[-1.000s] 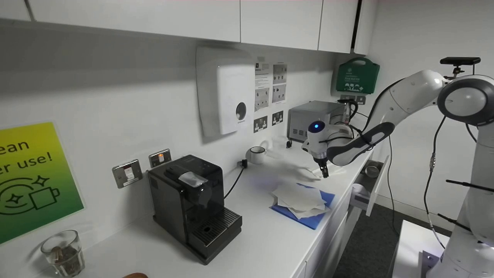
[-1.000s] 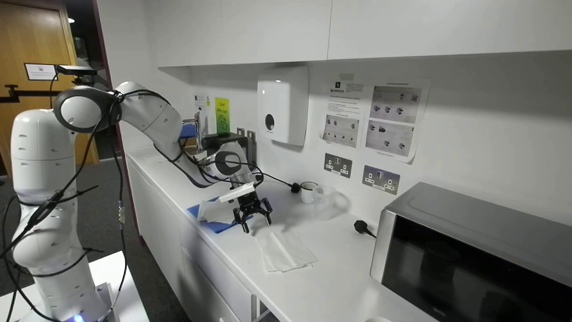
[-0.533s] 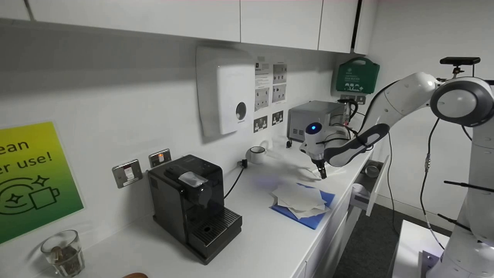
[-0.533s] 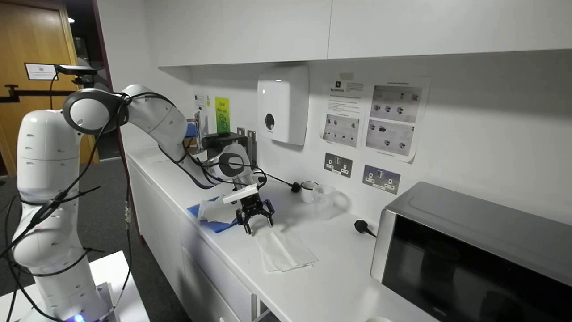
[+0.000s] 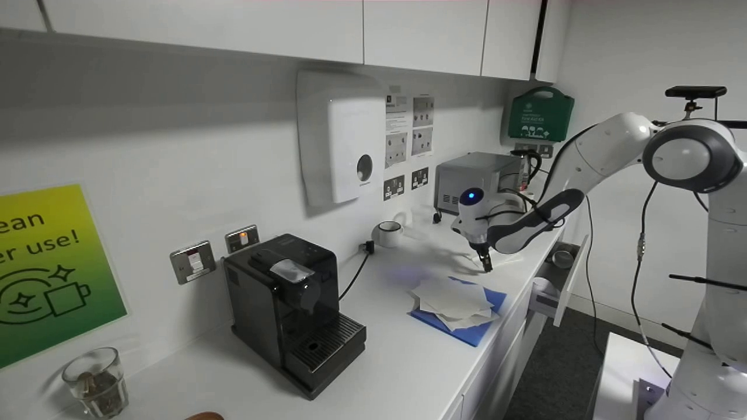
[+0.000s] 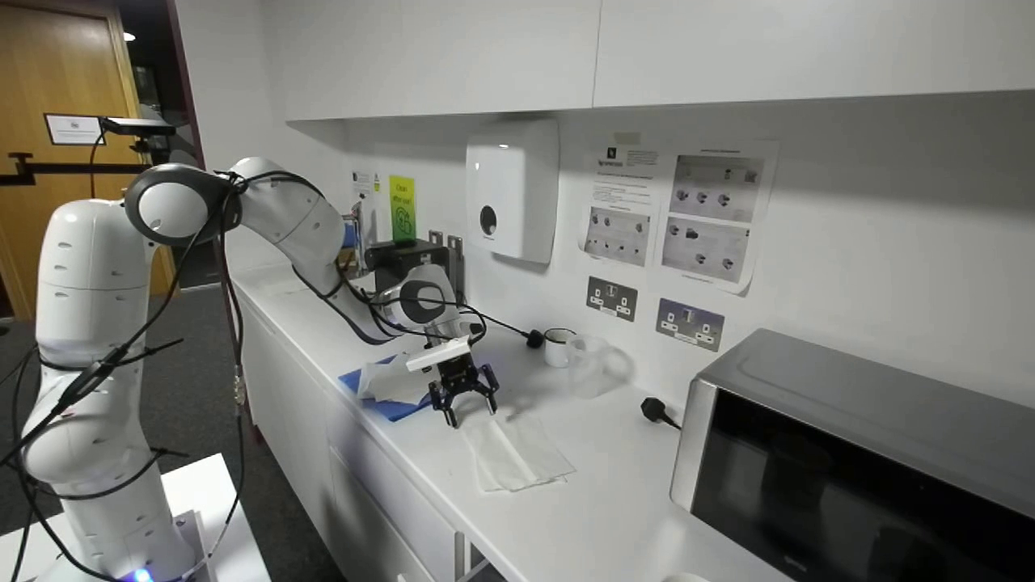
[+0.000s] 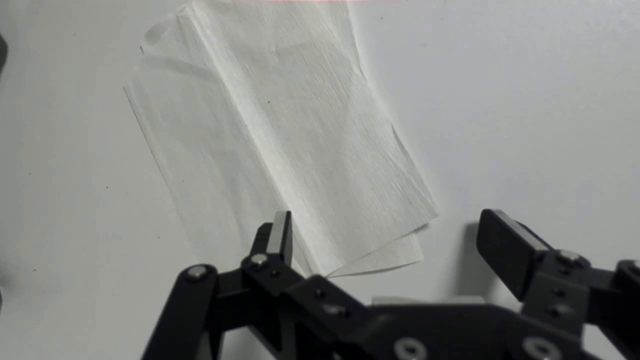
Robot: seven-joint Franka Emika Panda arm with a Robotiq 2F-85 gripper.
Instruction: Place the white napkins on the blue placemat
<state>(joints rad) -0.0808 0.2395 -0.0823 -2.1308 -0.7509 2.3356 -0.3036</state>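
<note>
Loose white napkins (image 6: 517, 457) lie overlapping on the counter, their creased sheets (image 7: 290, 140) filling the upper middle of the wrist view. Another pile of white napkins (image 5: 452, 300) rests on the blue placemat (image 5: 481, 335), covering much of it and overhanging at places. Over the near end of the counter napkins, my gripper (image 6: 473, 415) points down, jaws wide apart and nothing held. In the wrist view one finger (image 7: 286, 235) overlaps the sheets, while the opposite finger (image 7: 505, 250) is beyond their corner, above bare counter with its shadow beside it.
A black coffee machine (image 5: 292, 315) stands past the placemat. Along the wall are a white mug (image 6: 558, 347), a clear container (image 6: 586, 365) and a black plug (image 6: 656, 411). A microwave (image 6: 808, 453) sits at the far end. One drawer (image 5: 563, 286) hangs open below the counter edge.
The arm has shifted slightly, bringing my gripper a little lower over the edge of the counter napkins. Jaws stay wide. Both napkin piles and the placemat have not moved.
</note>
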